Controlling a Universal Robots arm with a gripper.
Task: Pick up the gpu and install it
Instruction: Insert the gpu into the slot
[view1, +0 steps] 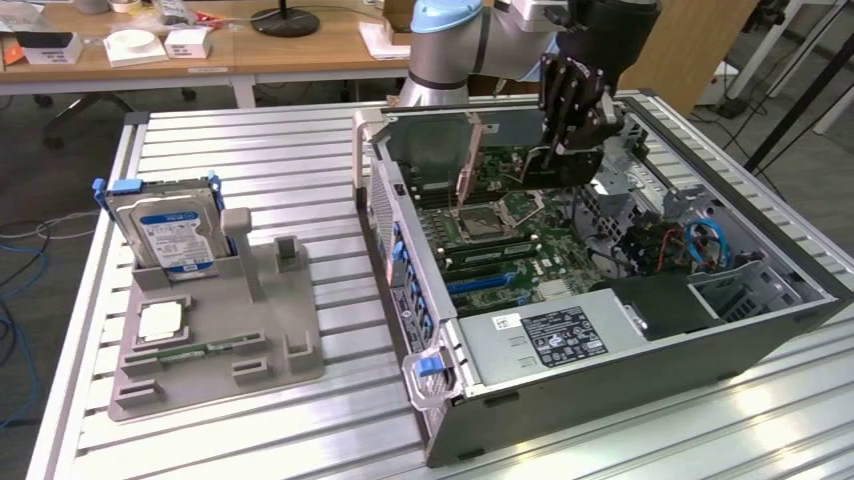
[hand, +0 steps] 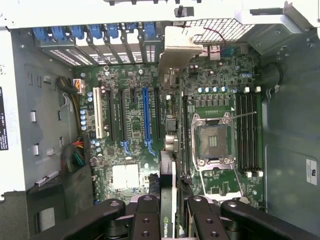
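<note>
Holding the gpu (hand: 168, 172) edge-on, pinched between its fingers, your gripper (hand: 172, 215) hangs over the motherboard (hand: 134, 150). If the card tilts, you risk it landing beside the blue slot (hand: 146, 115), or its bracket (hand: 177, 47) snagging the case (hand: 290, 125)

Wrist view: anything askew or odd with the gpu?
Nothing stands out. The gpu sits edge-on in the gripper, parallel to the motherboard slots, with its silver bracket at the far end. No visible damage or loose parts.

Only the NVIDIA name on the gpu is legible; the hard drive label (view1: 171, 238) and power supply sticker (view1: 563, 333) are too small.
</note>
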